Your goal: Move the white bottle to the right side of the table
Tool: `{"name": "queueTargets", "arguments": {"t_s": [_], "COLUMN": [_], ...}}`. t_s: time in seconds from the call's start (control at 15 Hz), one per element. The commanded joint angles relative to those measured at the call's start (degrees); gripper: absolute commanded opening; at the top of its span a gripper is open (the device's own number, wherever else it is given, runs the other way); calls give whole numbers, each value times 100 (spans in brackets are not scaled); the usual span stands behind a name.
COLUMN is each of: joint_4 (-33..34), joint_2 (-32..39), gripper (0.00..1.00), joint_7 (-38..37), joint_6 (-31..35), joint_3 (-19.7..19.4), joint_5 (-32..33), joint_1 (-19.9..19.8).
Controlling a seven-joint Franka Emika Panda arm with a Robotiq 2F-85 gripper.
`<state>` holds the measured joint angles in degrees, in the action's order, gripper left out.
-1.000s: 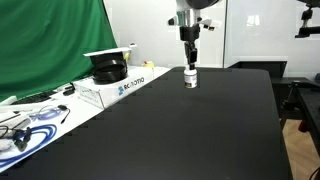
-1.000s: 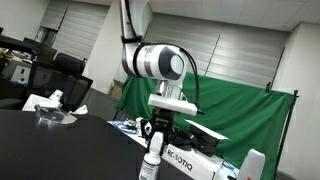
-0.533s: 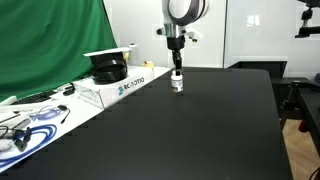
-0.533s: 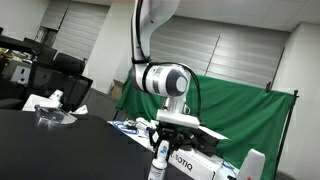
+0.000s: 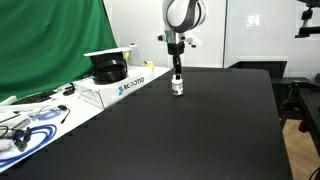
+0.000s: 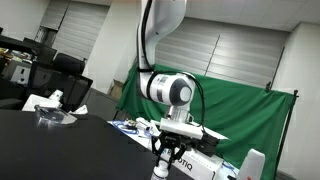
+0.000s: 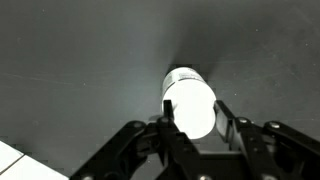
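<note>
Moved since a second ago: the dark two-fingered gripper (image 5: 177, 75) and the small cylindrical white bottle (image 5: 177, 87) between its fingers have travelled together across the long matte black table (image 5: 180, 135), toward the edge where the white cardboard box with blue lettering (image 5: 125, 86) stands; over the last half second they have barely shifted
Gripper: closed around the white bottle; in the wrist view the two dark fingers (image 7: 228, 122) sit tight on either side of the bottle (image 7: 190, 102), whose far end points away from the camera
Bottle position: upright under the gripper, on the far part of the table, nearer the box edge than the opposite edge, yet clearly apart from the box; its base is at or just above the black top, and which of the two cannot be told
Second angle: in front of the green cloth backdrop (image 6: 250, 120) the gripper (image 6: 164, 160) hangs straight down, with the bottle (image 6: 159, 172) at the very bottom of the picture
Done: the grasp is made and the carry across the table appears to be under way
Left: by judgement, any remaining sideways travel, then setting the bottle down upright, opening the fingers and lifting clear
Doubt: which table edge counts as the right side cannot be settled from these views
</note>
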<state>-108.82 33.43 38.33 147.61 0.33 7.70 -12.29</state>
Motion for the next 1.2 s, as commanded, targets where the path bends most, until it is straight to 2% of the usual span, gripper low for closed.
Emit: {"name": "queueTargets", "arguments": {"t_s": [0.0, 0.13, 0.2, 0.27, 0.53, 0.67, 1.13], "joint_4": [320, 382, 405, 435, 561, 584, 505], "joint_2": [192, 246, 241, 212, -68, -307, -1180], "gripper": [19, 19, 69, 69, 96, 100, 99], "joint_7": [96, 79, 78, 89, 111, 105, 319], "joint_6": [-223, -303, -395, -474, -1110, -1400, -2224], "joint_3": [97, 94, 104, 106, 177, 185, 115], "joint_5": [-79, -67, -76, -67, -146, -168, -230], "joint_1": [-125, -119, -116, -106, -81, -46, 29]}}
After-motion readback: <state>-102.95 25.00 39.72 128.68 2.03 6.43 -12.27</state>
